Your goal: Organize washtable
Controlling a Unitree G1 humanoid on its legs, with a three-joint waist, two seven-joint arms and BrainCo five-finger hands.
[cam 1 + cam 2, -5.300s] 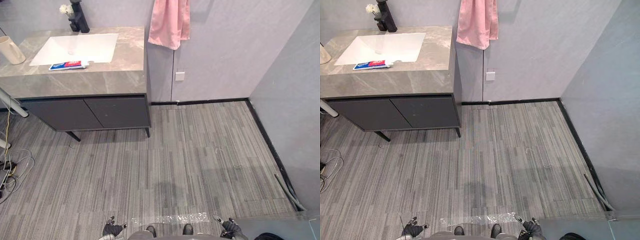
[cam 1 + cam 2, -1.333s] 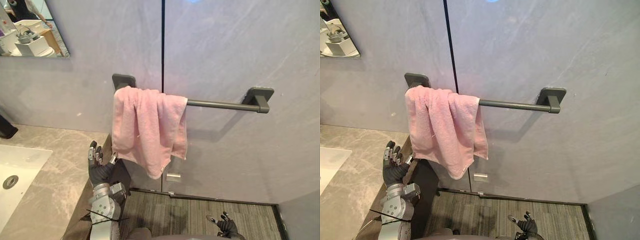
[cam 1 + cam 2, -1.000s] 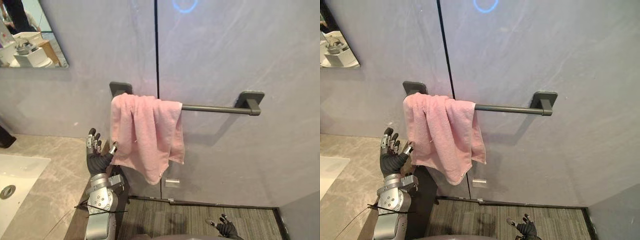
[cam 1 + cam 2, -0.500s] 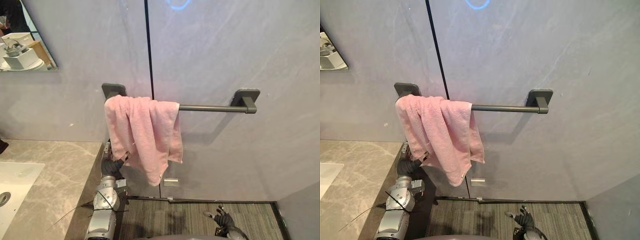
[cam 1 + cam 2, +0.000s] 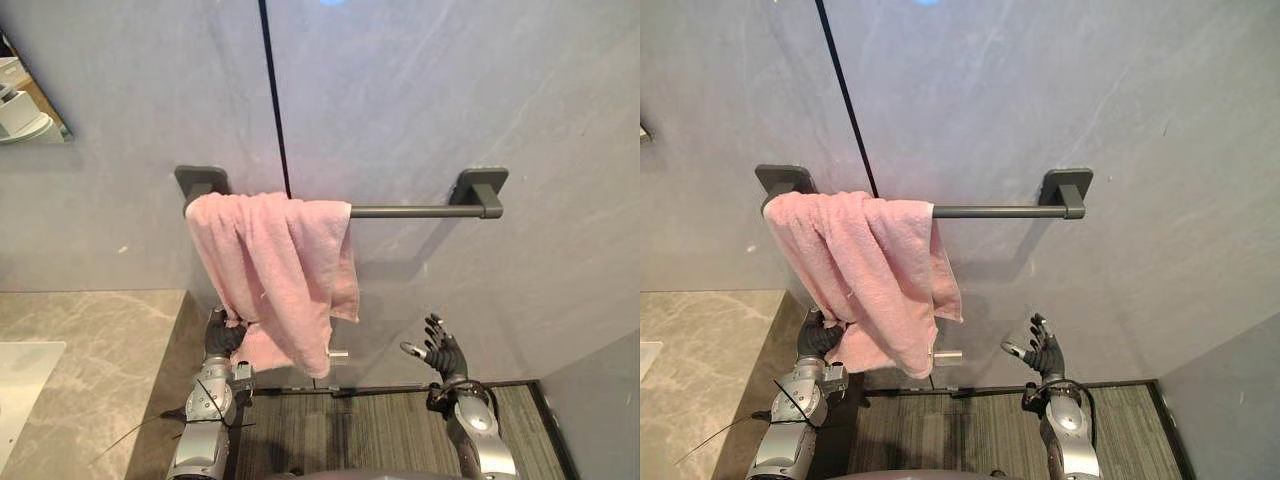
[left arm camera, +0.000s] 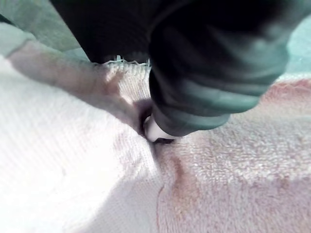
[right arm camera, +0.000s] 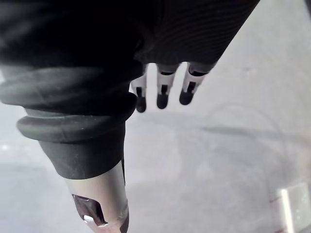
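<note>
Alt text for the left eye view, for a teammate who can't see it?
A pink towel hangs bunched over the left end of a dark wall bar, with the left hand up against its lower edge. The right hand hovers open below the bar's bare right part.

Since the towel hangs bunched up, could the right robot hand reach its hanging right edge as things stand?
Probably yes: the right robot hand hovers open beside the pink towel, lower than the bar, with nothing between them.
</note>
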